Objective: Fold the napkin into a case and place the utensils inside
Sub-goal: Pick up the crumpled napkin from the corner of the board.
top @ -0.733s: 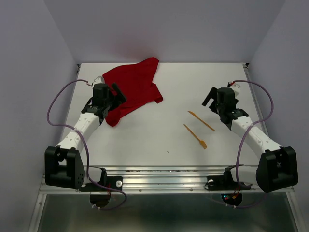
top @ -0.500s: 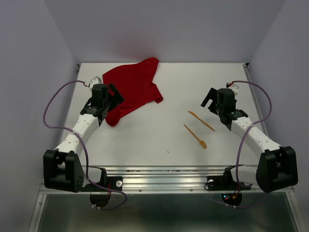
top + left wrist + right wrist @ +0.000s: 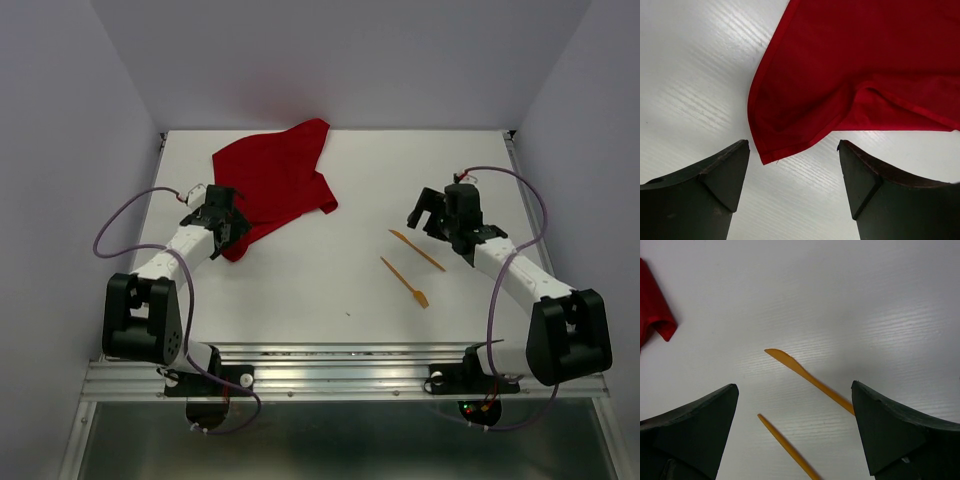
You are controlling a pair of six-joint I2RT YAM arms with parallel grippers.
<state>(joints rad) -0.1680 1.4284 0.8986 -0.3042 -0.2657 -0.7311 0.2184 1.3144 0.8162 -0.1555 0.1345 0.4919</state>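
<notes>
- From above, the white, matt rectangular table (image 3: 300, 290) is closed in by plain pale lilac walls (image 3: 60, 120) on the left, far and right sides. A ribbed aluminium rail (image 3: 330, 360) runs along its near edge.
- The bright red cloth napkin (image 3: 275, 180) lies unfolded and rumpled by the far-left corner. One tip reaches the far edge and another points towards the left edge.
- The left gripper (image 3: 236, 212) is low over the napkin's near-left tip.
- Two thin orange plastic utensils lie right of centre, well apart from the napkin: a plain blade-like stick (image 3: 417, 250) and, nearer the near edge, a fork-ended piece (image 3: 405, 282).
- The right gripper (image 3: 424, 212) hangs just beyond the stick, on its far side.
- Left wrist view: the left gripper (image 3: 792, 147) is spread wide and holds nothing. The hemmed corner of the napkin (image 3: 860, 65) lies between its dark fingers (image 3: 715, 175), with a raised fold to the right. The bare table shows a fine ribbed grain.
- Right wrist view: the right gripper (image 3: 794, 385) is also spread and empty. The stick (image 3: 810, 377) and the other orange piece (image 3: 787, 447) lie slanted on the table between its fingers (image 3: 890, 430). A napkin corner (image 3: 655, 305) shows at the left edge.
</notes>
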